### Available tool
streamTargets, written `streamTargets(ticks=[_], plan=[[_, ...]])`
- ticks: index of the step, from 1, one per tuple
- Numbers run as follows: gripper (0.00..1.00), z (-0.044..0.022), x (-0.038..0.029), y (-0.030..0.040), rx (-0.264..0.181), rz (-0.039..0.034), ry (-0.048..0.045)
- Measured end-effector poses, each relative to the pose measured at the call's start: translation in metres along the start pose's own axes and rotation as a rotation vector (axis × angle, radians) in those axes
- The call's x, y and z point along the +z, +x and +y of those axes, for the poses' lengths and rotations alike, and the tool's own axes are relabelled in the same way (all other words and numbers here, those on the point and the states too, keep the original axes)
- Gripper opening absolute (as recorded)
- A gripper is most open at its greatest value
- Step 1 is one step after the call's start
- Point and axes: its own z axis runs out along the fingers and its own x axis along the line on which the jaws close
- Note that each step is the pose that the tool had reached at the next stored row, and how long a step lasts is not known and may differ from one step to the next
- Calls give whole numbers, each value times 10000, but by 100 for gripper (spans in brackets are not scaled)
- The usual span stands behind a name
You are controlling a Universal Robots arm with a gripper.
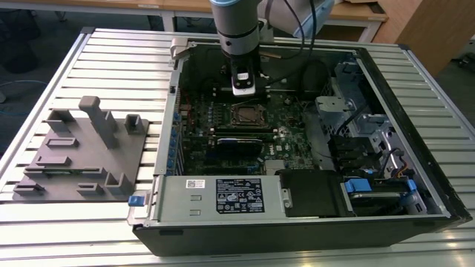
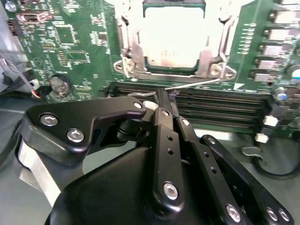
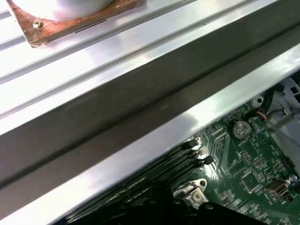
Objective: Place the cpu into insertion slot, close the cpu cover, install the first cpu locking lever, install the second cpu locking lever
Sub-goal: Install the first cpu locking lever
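The cpu lies flat in the insertion slot on the green board, its pale metal top showing through the window of the cpu cover. The silvery cover is folded down over it. A thin wire locking lever runs along the socket's edge beside the memory slots. My gripper is shut, and its black fingertips meet right at the free end of that lever. I cannot tell whether the wire is pinched between them. In the exterior view the gripper hangs inside the open case just beyond the socket.
Long black memory slots lie beside the socket, and a coin battery sits on the board. The case wall rises close to the arm. A power supply and drive cage crowd the case. A grey fixture stands on the slatted table.
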Motion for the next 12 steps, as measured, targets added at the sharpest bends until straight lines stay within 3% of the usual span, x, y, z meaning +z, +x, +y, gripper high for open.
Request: streamTargets(ticks=[5, 12], plan=[[10, -25, -8, 44, -7, -32, -3], [10, -35, 1, 43, -51, -131, 153]])
